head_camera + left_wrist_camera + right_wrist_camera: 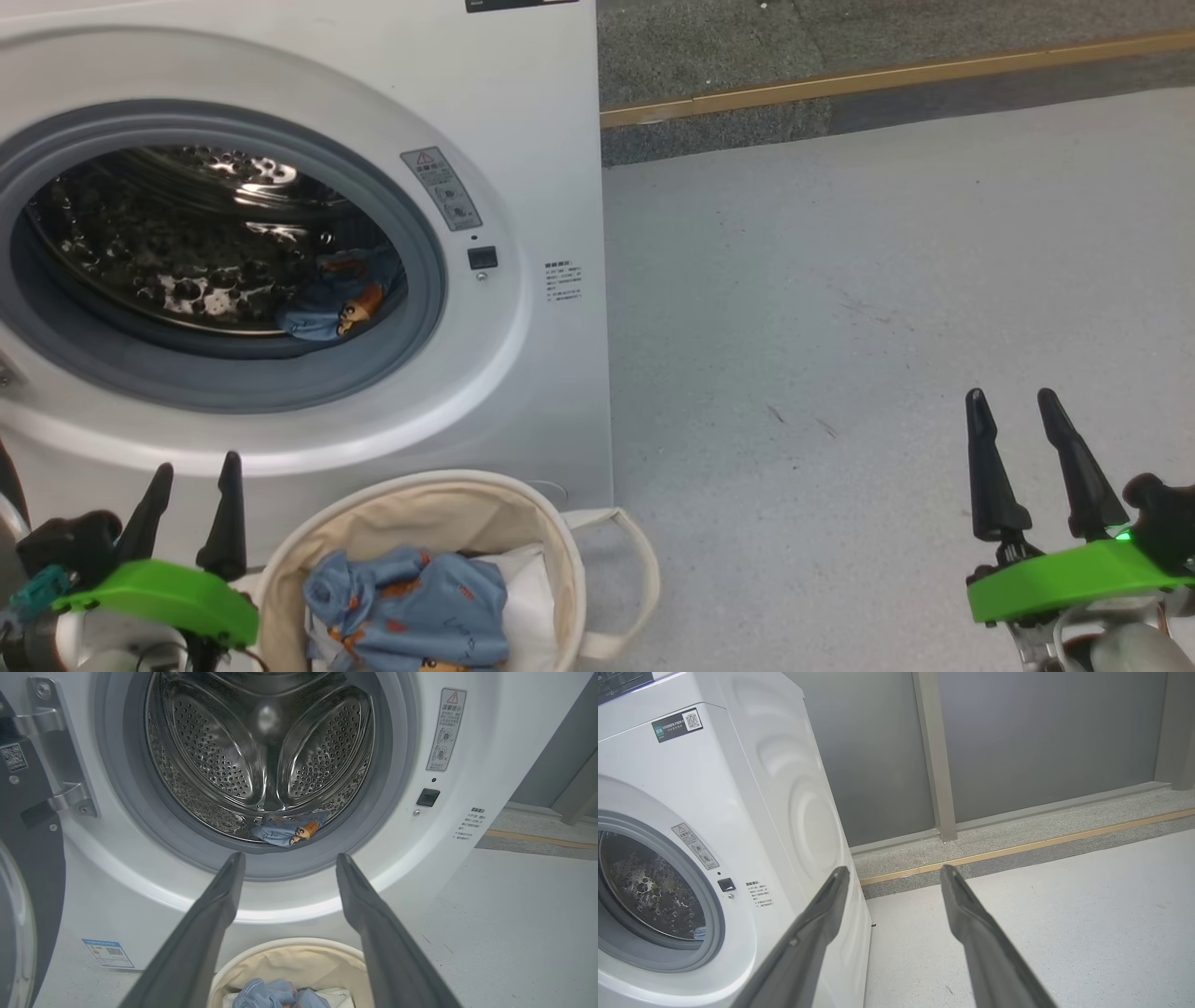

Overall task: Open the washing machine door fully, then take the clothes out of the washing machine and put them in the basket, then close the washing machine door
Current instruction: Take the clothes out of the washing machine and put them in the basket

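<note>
Above the pale speckled floor (840, 327), the left gripper (198, 462) and right gripper (1011, 394) pointed forward, fingers apart and empty, while one light blue printed garment (336, 303) lay in the drum of the white front-loading washing machine (523, 140), another such garment (411, 597) in the round cream canvas basket (560, 532).

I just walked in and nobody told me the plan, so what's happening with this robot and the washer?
The robot is unloading the washing machine, whose door is swung open. One blue garment lies in the basket on a white sheet; another blue piece sits low in the drum near the front. The left hand is open and empty by the basket, pointing at the drum. The right hand, also open and empty, hangs over the floor to the right.
</note>
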